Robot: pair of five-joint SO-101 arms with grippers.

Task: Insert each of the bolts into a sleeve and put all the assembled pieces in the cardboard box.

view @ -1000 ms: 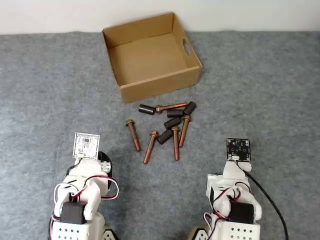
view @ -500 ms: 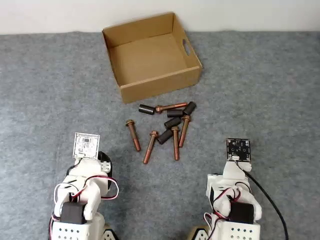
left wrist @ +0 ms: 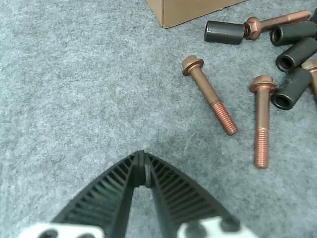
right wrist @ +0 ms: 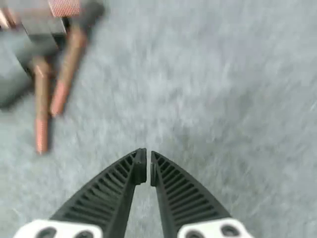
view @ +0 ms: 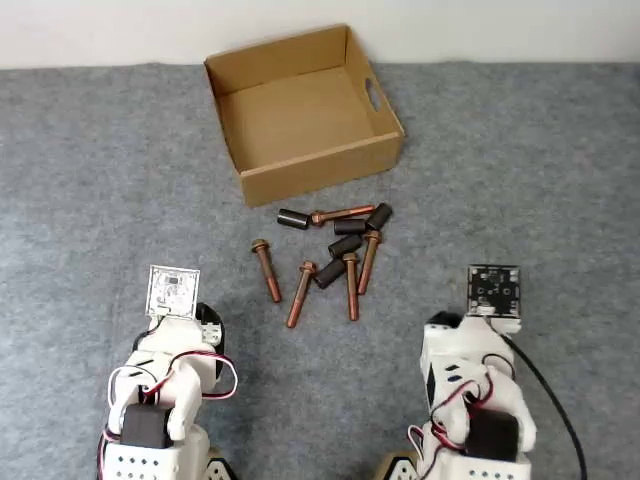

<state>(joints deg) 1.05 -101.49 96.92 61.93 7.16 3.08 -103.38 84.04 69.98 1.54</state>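
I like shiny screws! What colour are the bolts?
The bolts are copper-coloured, clearest in the left wrist view.

what's there, by count
five copper-coloured bolts (view: 266, 270), five short dark sleeves (view: 293, 218), one open cardboard box (view: 300, 110) and two arms (view: 165, 400); one sleeve for every bolt, ten loose pieces together.

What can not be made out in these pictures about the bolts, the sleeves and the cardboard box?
- Left wrist view: the edge cuts off the cardboard box, so its inside is unseen.
- Left wrist view: two sleeves run past the edge.
- Right wrist view: the bolts are blurred and cut by the edge; their number is unclear.
- High view: the near wall hides a strip of the box floor.
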